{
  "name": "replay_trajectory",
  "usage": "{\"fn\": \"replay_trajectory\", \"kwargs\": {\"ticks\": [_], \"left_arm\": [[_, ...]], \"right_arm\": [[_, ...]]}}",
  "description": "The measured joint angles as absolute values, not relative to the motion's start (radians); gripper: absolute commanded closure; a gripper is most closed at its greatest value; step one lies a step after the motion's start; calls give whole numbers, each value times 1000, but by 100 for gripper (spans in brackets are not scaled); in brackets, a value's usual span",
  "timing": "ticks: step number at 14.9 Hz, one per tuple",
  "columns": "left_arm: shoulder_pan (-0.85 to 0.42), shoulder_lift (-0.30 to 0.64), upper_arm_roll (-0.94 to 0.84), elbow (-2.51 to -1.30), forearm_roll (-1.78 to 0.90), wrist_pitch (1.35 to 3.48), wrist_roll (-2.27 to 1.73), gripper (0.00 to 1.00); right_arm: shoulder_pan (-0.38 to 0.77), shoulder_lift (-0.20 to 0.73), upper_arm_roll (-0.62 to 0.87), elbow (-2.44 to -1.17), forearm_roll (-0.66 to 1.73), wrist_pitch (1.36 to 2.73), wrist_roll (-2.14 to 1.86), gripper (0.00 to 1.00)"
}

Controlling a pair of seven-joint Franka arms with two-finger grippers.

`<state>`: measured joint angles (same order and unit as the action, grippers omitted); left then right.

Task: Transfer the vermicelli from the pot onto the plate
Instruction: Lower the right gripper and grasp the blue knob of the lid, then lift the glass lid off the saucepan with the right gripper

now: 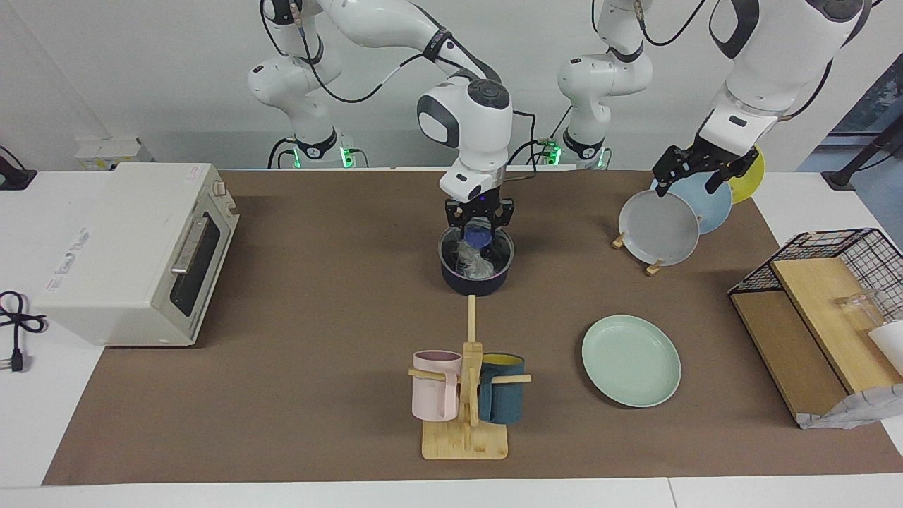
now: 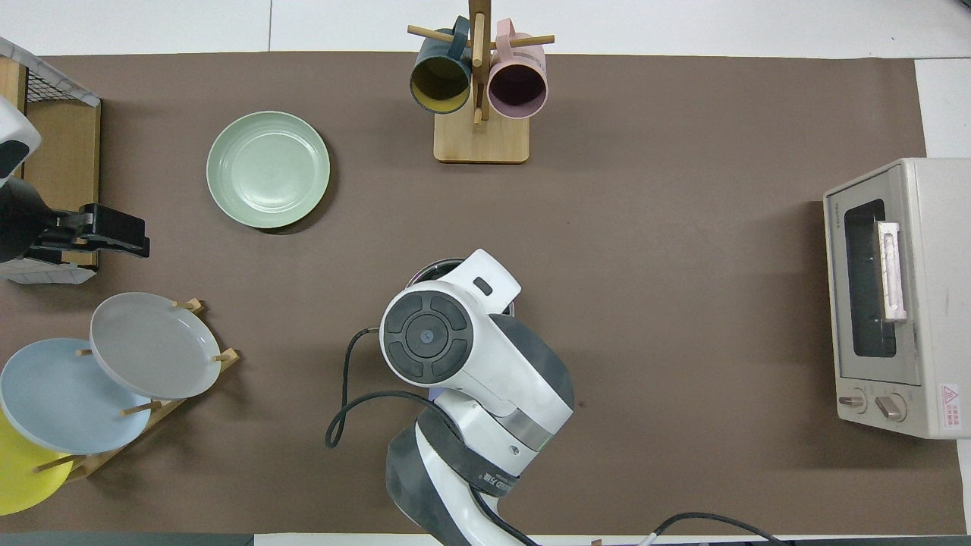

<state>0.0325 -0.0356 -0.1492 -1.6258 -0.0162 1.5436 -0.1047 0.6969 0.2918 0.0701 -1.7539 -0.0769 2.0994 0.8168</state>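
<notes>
Whitish vermicelli (image 1: 471, 259) tangle in navy pot (image 1: 474, 281); mint plate (image 1: 631, 360) bare.

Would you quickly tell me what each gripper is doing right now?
Left gripper: open, holding nothing, over the plate rack, waiting.
Right gripper: shut on a round blue object at the pot.

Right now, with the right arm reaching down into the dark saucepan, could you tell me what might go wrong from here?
1. The right gripper is shut on a round blue object at the small dark navy saucepan with the tangle of translucent whitish noodle strands; only a few strands may lift out.
2. Trailing strands might drop on the brown mat before reaching the empty pale mint-green plate.
3. The wooden mug rack stands near that path.
</notes>
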Motion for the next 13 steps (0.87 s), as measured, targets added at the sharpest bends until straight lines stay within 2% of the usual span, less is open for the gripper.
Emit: {"fn": "replay_trajectory", "kwargs": {"ticks": [3,7,13], "left_arm": [[32,-36,-149,-1626,-16,1544,-105,0],[32,-36,-152,-1626,-16,1544,-105,0],[32,-36,-155,-1628,-16,1545,-116,0]], "right_arm": [[697,291,69,-1742,-77,2094,817,49],[667,290,65,-1641,-77,2001,764,49],[477,287,58,-1607,-77,1920,452,49]]}}
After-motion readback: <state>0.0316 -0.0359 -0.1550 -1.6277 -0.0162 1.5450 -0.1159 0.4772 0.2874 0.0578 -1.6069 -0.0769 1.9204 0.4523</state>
